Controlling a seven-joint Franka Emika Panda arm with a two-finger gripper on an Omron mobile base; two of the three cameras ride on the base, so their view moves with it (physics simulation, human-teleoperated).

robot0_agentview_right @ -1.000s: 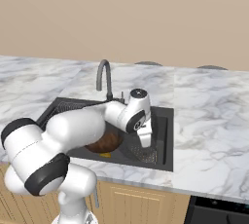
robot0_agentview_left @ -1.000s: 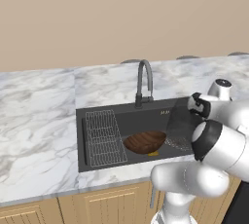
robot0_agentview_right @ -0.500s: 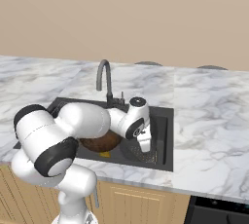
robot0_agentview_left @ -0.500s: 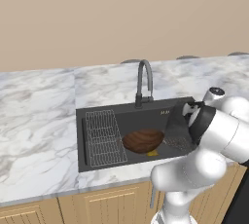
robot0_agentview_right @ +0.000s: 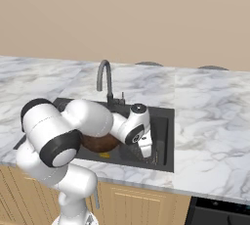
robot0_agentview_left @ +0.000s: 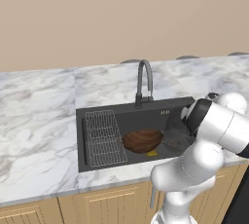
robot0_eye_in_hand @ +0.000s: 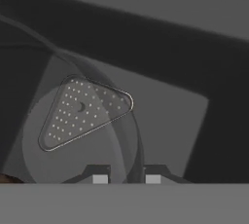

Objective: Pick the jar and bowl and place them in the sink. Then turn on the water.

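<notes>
Low at the right end of the sink (robot0_agentview_left: 97, 113), my gripper (robot0_eye_in_hand: 126, 178) is clamped on the jar (robot0_eye_in_hand: 80, 130), lowering it beside the bowl (robot0_agentview_left: 142, 140). I'd judge it best to set the jar flat on the sink floor before letting go, clear of the bowl's rim. Seen from my hand, the jar spreads across the lower left, between my fingertips (robot0_eye_in_hand: 100, 179).

A wide dark-brown wooden bowl (robot0_agentview_left: 142, 140) is seen upright inside the black recessed sink (robot0_agentview_left: 99, 114); a translucent grey squat jar (robot0_agentview_left: 176, 142) is set just beside it.
</notes>
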